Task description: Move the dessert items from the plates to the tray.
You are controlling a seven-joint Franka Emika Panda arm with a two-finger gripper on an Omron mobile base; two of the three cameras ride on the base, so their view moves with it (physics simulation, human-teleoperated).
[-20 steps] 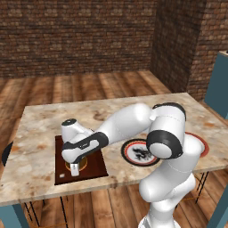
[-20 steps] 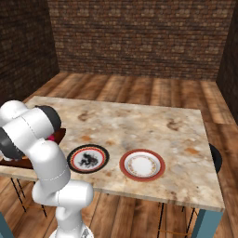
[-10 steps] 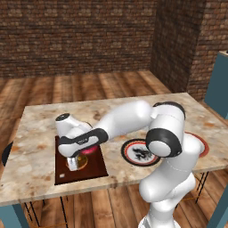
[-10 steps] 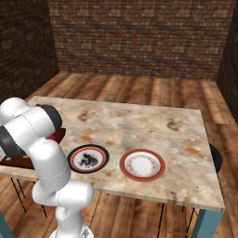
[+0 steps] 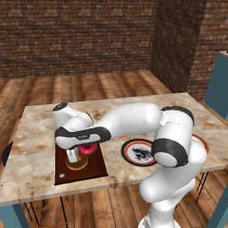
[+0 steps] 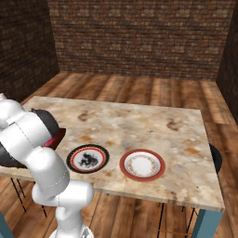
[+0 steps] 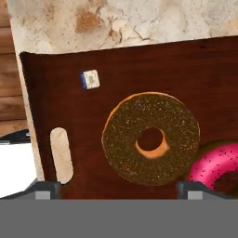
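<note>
**Status: both doughnuts on the tray, end effector above them**

Left base view, left to right:
- The flat dark brown rectangular wooden tray [image 5: 91, 168] lies near the front left edge of the marbled beige stone bench [image 5: 35, 151].
- The brown caramel-glazed ring doughnut [image 5: 80, 164] rests on the tray. The bright pink frosted ring doughnut [image 5: 90, 148] lies just beside it, toward the far side of the tray, partly hidden by the arm.
- The end effector [image 5: 71, 156] points down over the brown doughnut. Its fingers are spread apart and grip nothing.
- The round white plate with black rim, red ring and dark centre pattern [image 5: 136, 151] sits on the bench to the right of the tray, apart from it. It carries no doughnut.
- The red-rimmed plate shows as a thin arc at the right, mostly hidden behind the arm.

Right base view, left to right:
- The arm covers the tray area.
- The patterned plate [image 6: 87, 158] and the round white plain plate with red rim [image 6: 142, 165] lie side by side near the front edge, close together but not touching. Neither holds a doughnut.

Hand view, left to right:
- The handle slot [image 7: 61, 155] of the tray [image 7: 60, 88] shows the bench through it. A small white square label [image 7: 90, 79] sits on the tray above it.
- The brown doughnut [image 7: 151, 138] lies flat, off-centre, nearer the right of the two fingertips [image 7: 46, 189], which stand wide to either side and clear of it.
- The pink doughnut [image 7: 214, 166] touches or slightly overlaps the brown one at the lower right; which cannot be told.
</note>
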